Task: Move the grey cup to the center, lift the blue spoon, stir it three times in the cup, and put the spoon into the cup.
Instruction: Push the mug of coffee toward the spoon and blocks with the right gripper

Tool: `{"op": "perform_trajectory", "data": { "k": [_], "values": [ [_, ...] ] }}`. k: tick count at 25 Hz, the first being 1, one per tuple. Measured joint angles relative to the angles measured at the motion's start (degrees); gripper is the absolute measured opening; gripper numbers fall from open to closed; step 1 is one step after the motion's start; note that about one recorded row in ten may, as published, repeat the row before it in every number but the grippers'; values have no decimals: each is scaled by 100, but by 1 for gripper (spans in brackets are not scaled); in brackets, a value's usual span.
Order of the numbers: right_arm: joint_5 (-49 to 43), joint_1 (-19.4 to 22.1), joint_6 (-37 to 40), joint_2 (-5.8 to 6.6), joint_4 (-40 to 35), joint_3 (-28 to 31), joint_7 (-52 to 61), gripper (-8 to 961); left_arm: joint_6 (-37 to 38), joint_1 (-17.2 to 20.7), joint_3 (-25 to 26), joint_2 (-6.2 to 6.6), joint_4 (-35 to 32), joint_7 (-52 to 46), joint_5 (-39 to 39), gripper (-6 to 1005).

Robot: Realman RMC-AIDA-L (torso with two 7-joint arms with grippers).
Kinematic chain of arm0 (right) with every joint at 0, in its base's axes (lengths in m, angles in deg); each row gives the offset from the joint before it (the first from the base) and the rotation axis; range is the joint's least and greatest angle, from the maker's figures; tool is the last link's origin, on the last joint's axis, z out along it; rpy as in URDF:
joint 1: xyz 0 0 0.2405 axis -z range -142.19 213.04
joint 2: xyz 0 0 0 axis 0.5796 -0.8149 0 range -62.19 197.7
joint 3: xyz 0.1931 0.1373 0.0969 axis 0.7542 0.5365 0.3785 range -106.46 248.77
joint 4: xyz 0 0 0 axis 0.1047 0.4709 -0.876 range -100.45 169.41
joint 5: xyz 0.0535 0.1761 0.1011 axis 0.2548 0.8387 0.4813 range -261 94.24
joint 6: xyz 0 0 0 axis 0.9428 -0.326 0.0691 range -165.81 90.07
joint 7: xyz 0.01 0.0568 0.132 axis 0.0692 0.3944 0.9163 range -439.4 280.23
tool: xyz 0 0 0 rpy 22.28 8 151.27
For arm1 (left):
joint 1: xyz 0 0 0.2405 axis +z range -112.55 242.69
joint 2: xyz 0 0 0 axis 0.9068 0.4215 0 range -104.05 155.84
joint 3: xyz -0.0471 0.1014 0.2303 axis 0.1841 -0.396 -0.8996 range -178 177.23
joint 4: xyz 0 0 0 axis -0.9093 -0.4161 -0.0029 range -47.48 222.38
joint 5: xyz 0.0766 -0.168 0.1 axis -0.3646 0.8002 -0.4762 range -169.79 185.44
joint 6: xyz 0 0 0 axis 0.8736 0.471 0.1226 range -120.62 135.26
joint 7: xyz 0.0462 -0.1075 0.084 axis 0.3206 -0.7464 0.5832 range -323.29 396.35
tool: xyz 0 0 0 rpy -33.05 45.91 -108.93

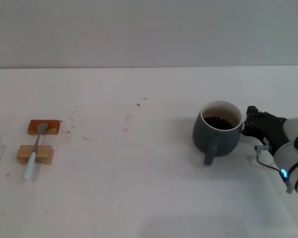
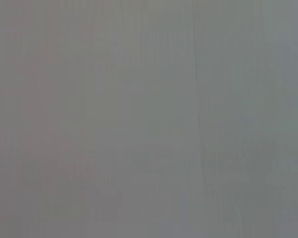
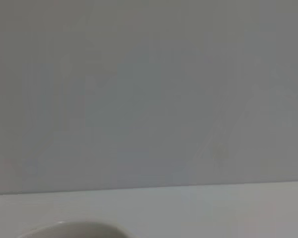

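On the white table (image 1: 139, 188), the grey cup (image 1: 217, 133) is found at the right, just left of the right gripper (image 1: 249, 124), whose jaw state cannot be told; the left arm is unseen.

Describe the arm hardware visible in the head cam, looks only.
Only the right arm shows. Its end effector is matte black and blocky, with angular segments. Behind it comes a white rounded housing with black stripes, a small lit blue-cyan indicator and a thin dark cable looping along its side. The left arm is out of view.
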Motion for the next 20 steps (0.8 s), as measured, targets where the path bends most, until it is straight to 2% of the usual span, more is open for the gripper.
{"op": "perform_trajectory", "data": {
  "k": [20],
  "values": [
    [-752,-332,-465,-24,683,39,0,-1,9,-5,4,13,0,0,0,838]
  ]
}}
